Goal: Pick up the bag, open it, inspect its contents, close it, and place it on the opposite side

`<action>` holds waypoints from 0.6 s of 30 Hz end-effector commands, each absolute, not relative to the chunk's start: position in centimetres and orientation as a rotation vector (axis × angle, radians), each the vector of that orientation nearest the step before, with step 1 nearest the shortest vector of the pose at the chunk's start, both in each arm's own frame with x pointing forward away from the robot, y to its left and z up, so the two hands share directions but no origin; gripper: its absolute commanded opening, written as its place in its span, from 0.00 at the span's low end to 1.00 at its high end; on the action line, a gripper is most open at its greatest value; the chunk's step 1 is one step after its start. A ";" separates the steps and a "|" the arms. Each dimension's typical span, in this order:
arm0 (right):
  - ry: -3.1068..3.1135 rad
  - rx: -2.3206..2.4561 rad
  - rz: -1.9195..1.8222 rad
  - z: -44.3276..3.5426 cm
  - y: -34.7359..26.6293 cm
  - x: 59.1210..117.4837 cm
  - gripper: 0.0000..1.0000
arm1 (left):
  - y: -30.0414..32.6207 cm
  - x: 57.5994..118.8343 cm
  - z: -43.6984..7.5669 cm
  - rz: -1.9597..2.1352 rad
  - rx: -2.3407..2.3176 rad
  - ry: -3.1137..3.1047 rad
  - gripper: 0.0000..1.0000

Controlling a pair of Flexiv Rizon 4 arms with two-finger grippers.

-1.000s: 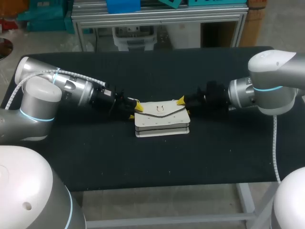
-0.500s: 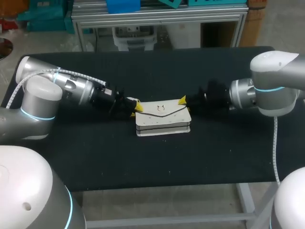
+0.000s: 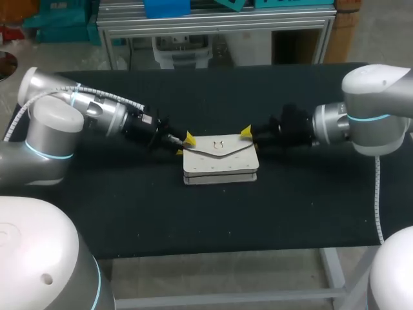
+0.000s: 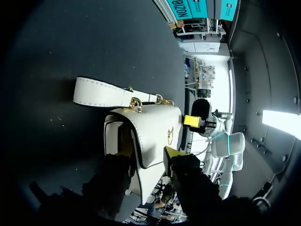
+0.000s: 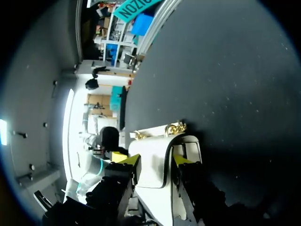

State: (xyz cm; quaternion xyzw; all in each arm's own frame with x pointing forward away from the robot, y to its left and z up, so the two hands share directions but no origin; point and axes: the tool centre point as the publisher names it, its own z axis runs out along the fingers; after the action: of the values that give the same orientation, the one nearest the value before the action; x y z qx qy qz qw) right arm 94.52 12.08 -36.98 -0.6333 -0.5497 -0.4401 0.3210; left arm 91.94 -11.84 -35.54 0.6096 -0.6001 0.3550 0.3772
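The white bag (image 3: 221, 158) lay at the middle of the black bench (image 3: 193, 213), well apart from every edge, with bare surface all round. The left end effector (image 3: 184, 144) pinched one end, and the right end effector (image 3: 251, 139) apparently pinched the other. Its gold clasp (image 3: 218, 144) was too small to read.

I am working over a black worktop (image 3: 213, 219) that is stretching across nearly the whole width of the head view, its dark surface showing faint pale specks in the wrist views. A white bag (image 3: 221, 165) is sitting near its middle, the flap with its small gold clasp facing upward. The bag's white strap (image 4: 101, 93) is showing against the dark surface just beside it. Whether the bag's base is pressing fully on the worktop, I cannot tell.
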 end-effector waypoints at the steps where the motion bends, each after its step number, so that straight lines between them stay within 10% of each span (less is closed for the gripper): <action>1: -1.438 -1.662 -1.152 -37.4 12.1 94.6 1.00 | -12.1 92.1 -36.3 0.904 1.559 -1.523 0.46; 8: -1.426 -1.655 -1.136 -37.7 12.2 94.5 0.88 | -12.1 92.1 -37.0 0.881 1.572 -1.505 0.00; 10: -1.429 -1.650 -1.137 -37.7 12.2 94.4 0.00 | -12.1 92.1 -37.1 0.878 1.574 -1.506 0.00; 18: -1.455 -1.637 -1.127 -37.5 12.3 94.2 0.00 | -11.9 91.7 -37.1 0.859 1.584 -1.535 0.00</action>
State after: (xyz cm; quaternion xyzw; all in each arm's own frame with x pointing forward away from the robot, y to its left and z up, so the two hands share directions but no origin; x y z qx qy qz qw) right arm 94.12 12.05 -37.57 -0.6285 -0.5560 -0.4324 0.3299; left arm 91.74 -11.61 -37.05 0.6186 -0.5989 0.3384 0.3796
